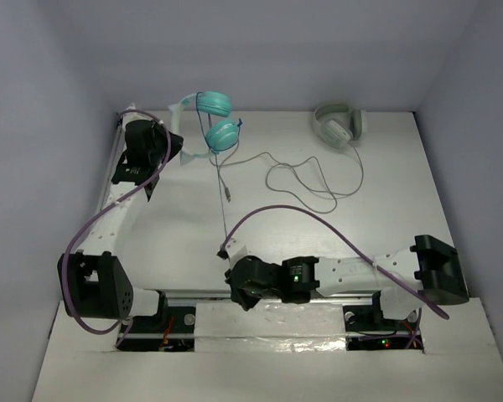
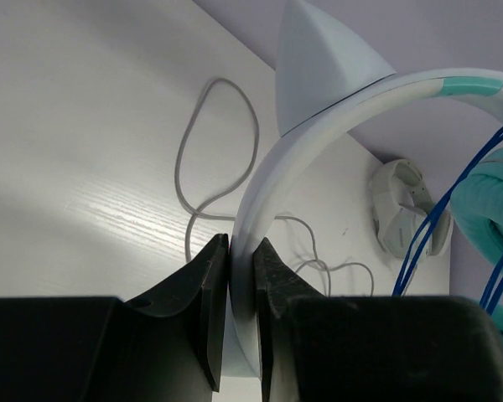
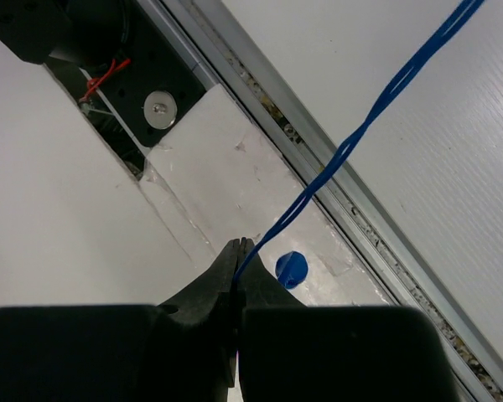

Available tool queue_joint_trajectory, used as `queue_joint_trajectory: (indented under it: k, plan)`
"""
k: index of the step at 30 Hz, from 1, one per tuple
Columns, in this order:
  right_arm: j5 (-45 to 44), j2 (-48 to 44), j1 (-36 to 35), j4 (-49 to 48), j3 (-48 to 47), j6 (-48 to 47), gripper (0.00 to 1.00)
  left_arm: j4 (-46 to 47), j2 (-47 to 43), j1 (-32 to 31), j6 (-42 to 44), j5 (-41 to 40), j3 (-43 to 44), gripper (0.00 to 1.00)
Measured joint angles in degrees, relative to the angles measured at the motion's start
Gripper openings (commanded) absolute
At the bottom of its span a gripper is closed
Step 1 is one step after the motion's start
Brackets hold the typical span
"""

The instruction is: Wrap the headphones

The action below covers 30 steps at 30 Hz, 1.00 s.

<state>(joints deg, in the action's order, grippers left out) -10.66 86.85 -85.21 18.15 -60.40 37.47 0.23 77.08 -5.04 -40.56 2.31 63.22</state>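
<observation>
One white table (image 1: 386, 167) carries everything. Two arms are bolted at its near edge. The left gripper (image 2: 241, 247) reaches to the table's far left corner, its jaws clamped narrow on the white headband (image 2: 318, 126) of the headphones (image 1: 214, 117), the single teal pair. The right gripper (image 3: 241, 244) sits over the table's near edge, pinched tight on the blue cable (image 3: 360, 134), which runs doubled from its tips. One grey-white pair (image 1: 339, 126) lies at the table's far right, its one grey cable (image 1: 310, 180) looping toward the middle.
</observation>
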Motion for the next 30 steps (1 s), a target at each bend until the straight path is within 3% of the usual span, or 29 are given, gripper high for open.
queue_joint_trajectory:
  k: [8, 15, 23, 30]
  plan:
    - [0.1, -1.3, -0.7, 1.3, -2.5, -2.0, 0.0, 1.5, 0.0, -0.1, 0.1, 0.9, -0.7, 0.0]
    - [-4.7, -6.0, -1.5, 10.2, -13.2, -7.0, 0.0, 2.2, -0.1, -4.5, 2.8, -8.7, -7.6, 0.0]
    - [-16.5, -8.7, -0.4, 17.9, -22.2, -14.1, 0.0, 1.4, -0.1, -18.9, 7.2, -21.1, -13.1, 0.0]
    - [-19.2, -8.6, 8.2, 18.9, -22.5, -19.8, 0.0, 1.8, -2.3, -30.1, 9.2, -27.0, -18.7, 0.0]
